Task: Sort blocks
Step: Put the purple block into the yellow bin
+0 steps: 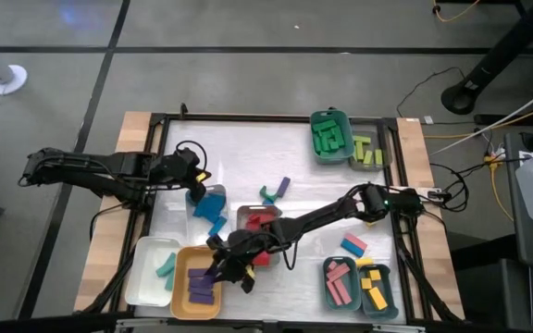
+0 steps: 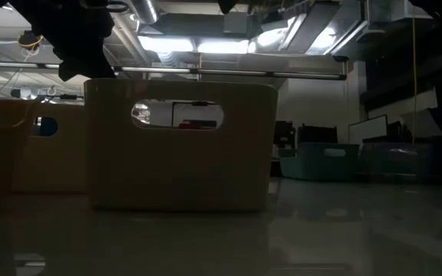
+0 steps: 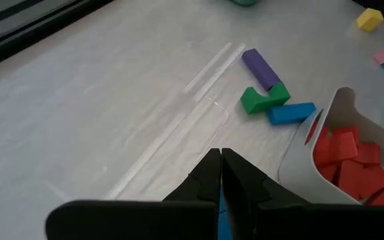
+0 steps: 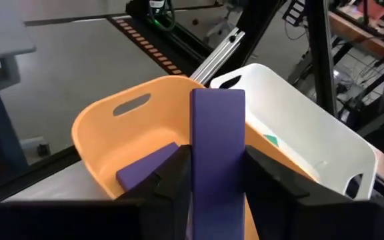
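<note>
My right gripper [image 1: 222, 270] reaches across the table to the right rim of the orange tray [image 1: 197, 289] and is shut on a purple block [image 4: 217, 127]. In the right wrist view the orange tray [image 4: 122, 133] lies beyond the fingers, with another purple block [image 4: 145, 172] resting flat on its floor. My left gripper [image 1: 195, 190] is shut and hovers over the far end of the light grey tray of blue blocks [image 1: 211, 203]. Ahead of its fingertips [image 3: 220, 160] a purple [image 3: 260, 67], a green [image 3: 264, 100] and a blue block [image 3: 291, 112] lie loose on the table. My right gripper pinches the purple block between its two fingers by its long sides [image 4: 217, 170]. The block runs along the fingers and sticks out past their tips. It is lifted clear, above the orange tray's rim.
A grey tray of red blocks [image 1: 257, 220] sits mid-table. At the far edge are a green tray [image 1: 329, 136] and a grey tray with lime blocks [image 1: 366, 153]. Near right are trays with pink [image 1: 340, 282] and yellow blocks [image 1: 375, 289]. The white tray [image 1: 151, 270] holds teal blocks.
</note>
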Available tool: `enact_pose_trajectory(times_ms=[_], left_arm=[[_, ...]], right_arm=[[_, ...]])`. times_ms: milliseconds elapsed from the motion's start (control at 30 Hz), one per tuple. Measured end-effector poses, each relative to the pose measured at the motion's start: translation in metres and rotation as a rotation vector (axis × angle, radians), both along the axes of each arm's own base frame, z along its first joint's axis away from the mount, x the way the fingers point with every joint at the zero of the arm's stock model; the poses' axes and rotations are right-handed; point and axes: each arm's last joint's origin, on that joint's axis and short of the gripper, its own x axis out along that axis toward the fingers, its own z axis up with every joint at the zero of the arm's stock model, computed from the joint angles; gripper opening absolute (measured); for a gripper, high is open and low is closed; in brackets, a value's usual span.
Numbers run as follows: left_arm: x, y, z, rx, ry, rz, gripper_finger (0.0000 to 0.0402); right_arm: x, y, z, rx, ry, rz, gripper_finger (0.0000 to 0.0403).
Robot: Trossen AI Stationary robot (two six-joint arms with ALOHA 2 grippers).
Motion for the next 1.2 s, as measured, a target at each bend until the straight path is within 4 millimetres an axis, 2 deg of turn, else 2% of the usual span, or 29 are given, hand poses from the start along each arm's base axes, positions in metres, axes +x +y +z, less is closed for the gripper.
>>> enact_pose_trajectory(times_ms=[167,333,467,600,700,933,1100,1200], left_arm=[[0.0,0.0,0.0,0.001,0.001,0.0,0.0001],[0.0,0.0,0.0,0.001,0.002,-0.001,0.0001],[0.0,0.0,0.0,0.001,0.002,-0.001,0.0001],[0.0,0.0,0.0,0.005,0.005,-0.004,0.0001],[0.0,0.0,0.0,0.011,0.004,-0.01,0.0001],[0.008,0.0,0.002,0.028,-0.037,-0.008,0.0001],[0.021,0.0,0.004,0.091,-0.079,-0.048,0.0001],[0.032,0.001,0.004,0.134,-0.107,-0.059,0.0001]], right_arm=[[0.001,-0.002,0.0,-0.024,-0.006,-0.061,0.017],[0.002,-0.006,-0.001,-0.076,-0.017,-0.196,0.021],[-0.004,-0.017,0.007,-0.23,0.032,-0.362,0.0219],[-0.021,-0.037,0.021,-0.429,0.173,-0.378,0.022],[-0.037,-0.06,0.033,-0.513,0.314,-0.371,0.022],[-0.066,-0.136,0.052,-0.587,0.625,-0.447,0.022],[-0.086,-0.191,0.063,-0.463,0.792,-0.46,0.0221],[-0.097,-0.223,0.063,-0.345,0.89,-0.424,0.0221]])
